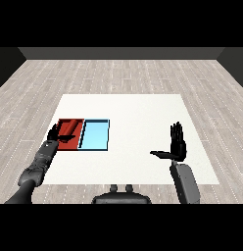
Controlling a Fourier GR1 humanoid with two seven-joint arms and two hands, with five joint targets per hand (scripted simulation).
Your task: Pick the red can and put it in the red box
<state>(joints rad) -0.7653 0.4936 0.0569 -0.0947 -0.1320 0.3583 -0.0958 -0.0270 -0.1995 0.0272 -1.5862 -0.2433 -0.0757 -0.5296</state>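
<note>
The left hand (55, 133) reaches over the near-left edge of the red tray (74, 122) on the table (138, 112), its fingers' state and the red can indiscernible, so likely placing; the right hand (177, 142) hovers flat-open, empty.

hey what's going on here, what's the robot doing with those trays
The robot's left hand is at the near left corner of the red tray, which lies against the light blue tray on the white table. A dark shape shows by the fingers, but no red can can be made out, so I cannot tell whether it is holding anything. The right hand is raised, fingers straight, holding nothing, well off to the right.
</note>
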